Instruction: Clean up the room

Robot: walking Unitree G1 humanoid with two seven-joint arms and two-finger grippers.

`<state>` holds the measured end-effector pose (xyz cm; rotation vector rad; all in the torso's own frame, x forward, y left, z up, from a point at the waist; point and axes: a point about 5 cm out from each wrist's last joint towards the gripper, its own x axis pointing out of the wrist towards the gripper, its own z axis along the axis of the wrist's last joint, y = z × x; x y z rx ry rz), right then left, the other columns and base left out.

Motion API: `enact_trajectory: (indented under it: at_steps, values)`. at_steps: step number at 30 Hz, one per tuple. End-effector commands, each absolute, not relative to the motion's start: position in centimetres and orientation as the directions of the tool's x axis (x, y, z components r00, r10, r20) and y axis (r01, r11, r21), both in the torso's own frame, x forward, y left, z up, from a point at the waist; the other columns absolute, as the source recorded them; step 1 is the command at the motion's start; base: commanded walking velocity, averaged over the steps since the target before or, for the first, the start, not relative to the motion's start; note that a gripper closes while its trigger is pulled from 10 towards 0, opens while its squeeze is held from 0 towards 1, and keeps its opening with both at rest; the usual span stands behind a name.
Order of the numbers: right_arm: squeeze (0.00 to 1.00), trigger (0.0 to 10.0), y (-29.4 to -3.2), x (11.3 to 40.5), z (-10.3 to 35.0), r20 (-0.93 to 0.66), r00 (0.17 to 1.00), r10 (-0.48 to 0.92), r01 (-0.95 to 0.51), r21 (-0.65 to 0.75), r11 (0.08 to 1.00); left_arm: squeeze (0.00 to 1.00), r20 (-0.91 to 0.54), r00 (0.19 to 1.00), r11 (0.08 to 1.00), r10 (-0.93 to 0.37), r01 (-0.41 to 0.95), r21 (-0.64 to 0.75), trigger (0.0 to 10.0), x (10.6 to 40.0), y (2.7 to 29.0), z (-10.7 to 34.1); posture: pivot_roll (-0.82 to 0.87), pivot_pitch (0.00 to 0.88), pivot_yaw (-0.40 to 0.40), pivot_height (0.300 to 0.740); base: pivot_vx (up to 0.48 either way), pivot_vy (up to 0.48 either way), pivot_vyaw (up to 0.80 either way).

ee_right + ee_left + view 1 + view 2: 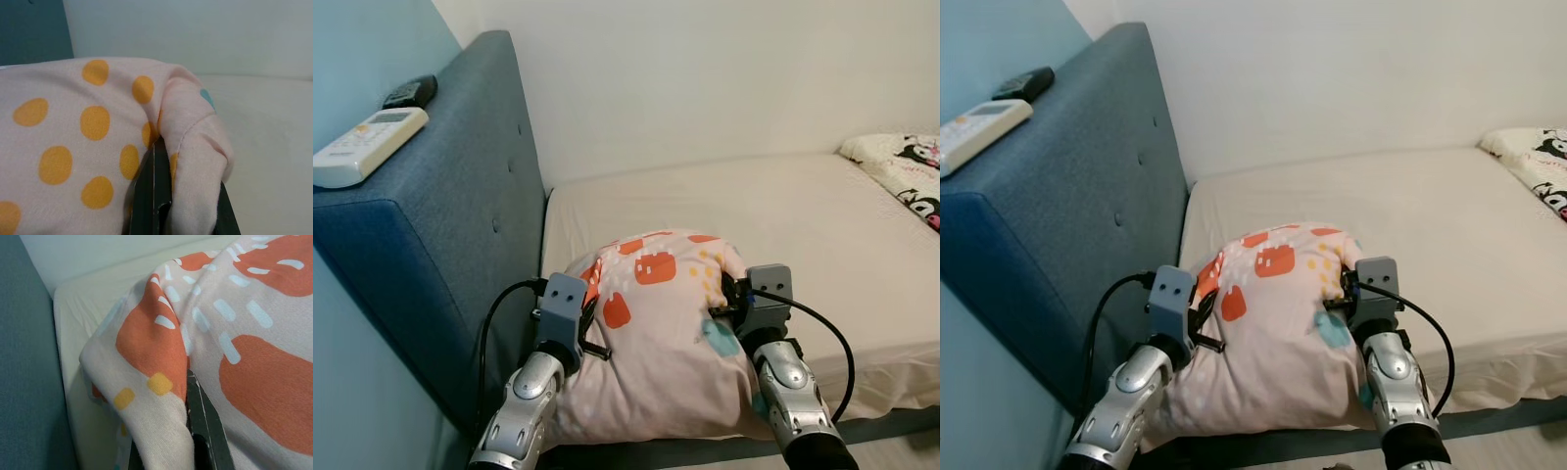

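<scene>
Both arms reach forward and down. The left gripper (pixel 590 315) and right gripper (pixel 729 299) each pinch a fold of the pillow (pixel 658 328) between closed fingers (pixel 203 421), one at each side. The pillow is pale pink with orange patches, yellow dots and teal spots, resting on the near edge of the bed (pixel 803 225) beside the blue headboard (pixel 460 215). On the headboard lie a white remote (pixel 367 145) and a black remote (pixel 409 93). A patterned pillowcase (pixel 906 166) lies far right.

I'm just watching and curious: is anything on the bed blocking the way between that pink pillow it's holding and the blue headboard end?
Nothing visible does. The pink pillow is pinched by the left gripper and the right gripper, and the mattress between it and the blue headboard looks bare. Another pillow lies far off on the robot's right.
</scene>
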<state>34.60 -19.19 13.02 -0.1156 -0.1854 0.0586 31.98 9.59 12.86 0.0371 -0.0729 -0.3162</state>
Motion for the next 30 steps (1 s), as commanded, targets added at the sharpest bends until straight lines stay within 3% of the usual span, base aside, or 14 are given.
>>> enact_trajectory:
  at_steps: [1,30]
  values:
    - [0.0,10.0,-18.5,34.7,13.8,0.237,0.968,0.084,-0.058,-0.115,0.992,0.0,0.087,0.937,0.94,-0.338,0.332,0.081,10.0,31.8,9.4,13.5,0.1,0.141,0.054,0.631,0.0,0.0,0.0]
    - [0.0,10.0,-19.7,36.3,16.2,0.258,0.961,0.103,-0.06,-0.168,0.984,0.0,0.078,0.953,0.953,-0.293,0.284,0.109,10.0,32.8,9.2,14.2,0.1,0.192,0.039,0.606,0.0,0.0,0.0]
